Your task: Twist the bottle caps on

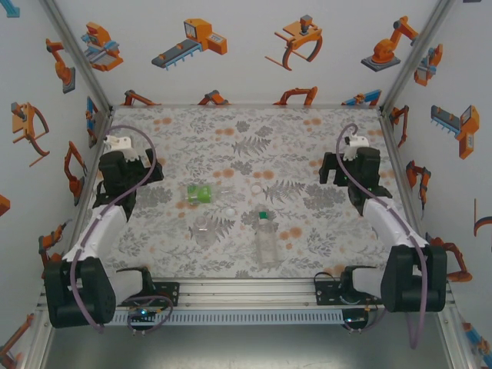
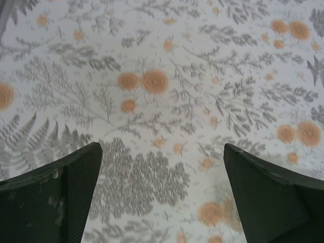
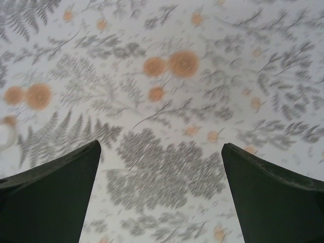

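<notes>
Tall clear bottle (green cap at its neck) looks empty.

Looks like a robotics lab test cell: aluminium-profile frame, walls printed with robot cartoons, fern-patterned tabletop.

The left gripper hangs above the white table covering, which is printed with grey fern leaves and round orange flowers. Its two dark, wedge-shaped plastic fingers enter from the lower corners and stand wide apart. The printed covering fills the gap between them.
</notes>
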You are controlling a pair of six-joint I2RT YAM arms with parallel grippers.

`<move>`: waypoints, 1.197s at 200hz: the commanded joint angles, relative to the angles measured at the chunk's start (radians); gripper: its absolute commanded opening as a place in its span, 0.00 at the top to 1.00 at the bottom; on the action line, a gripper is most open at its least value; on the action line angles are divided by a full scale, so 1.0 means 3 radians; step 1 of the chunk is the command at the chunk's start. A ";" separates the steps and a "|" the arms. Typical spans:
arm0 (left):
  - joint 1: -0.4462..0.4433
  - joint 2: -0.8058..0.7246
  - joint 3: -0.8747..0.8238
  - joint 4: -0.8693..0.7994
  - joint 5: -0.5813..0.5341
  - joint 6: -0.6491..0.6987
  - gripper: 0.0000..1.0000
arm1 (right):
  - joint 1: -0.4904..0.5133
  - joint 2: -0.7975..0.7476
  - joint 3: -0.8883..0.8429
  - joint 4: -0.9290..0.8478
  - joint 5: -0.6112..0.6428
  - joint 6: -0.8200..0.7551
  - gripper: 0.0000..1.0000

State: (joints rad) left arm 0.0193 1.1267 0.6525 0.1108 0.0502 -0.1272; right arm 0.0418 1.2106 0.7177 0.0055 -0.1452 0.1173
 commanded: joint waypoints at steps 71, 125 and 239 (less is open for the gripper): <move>-0.0126 -0.0302 0.0423 -0.1456 0.0083 -0.0304 0.03 | 0.1289 -0.0080 0.0799 -0.2648 0.0269 0.1551 0.17; -0.0215 -0.0218 0.0489 -0.1481 -0.0048 -0.0287 0.03 | 0.2095 0.0316 0.1120 -0.2929 0.0423 0.1952 0.19; -0.0386 -0.0335 0.0494 -0.1506 -0.0156 -0.0237 0.03 | 0.2804 0.1757 0.1877 -0.2828 0.0533 0.2148 0.21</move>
State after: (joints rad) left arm -0.0914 1.0466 0.7708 -0.3237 0.0219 -0.1982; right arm 0.8795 1.6897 1.2514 -0.8261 -0.0017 0.7444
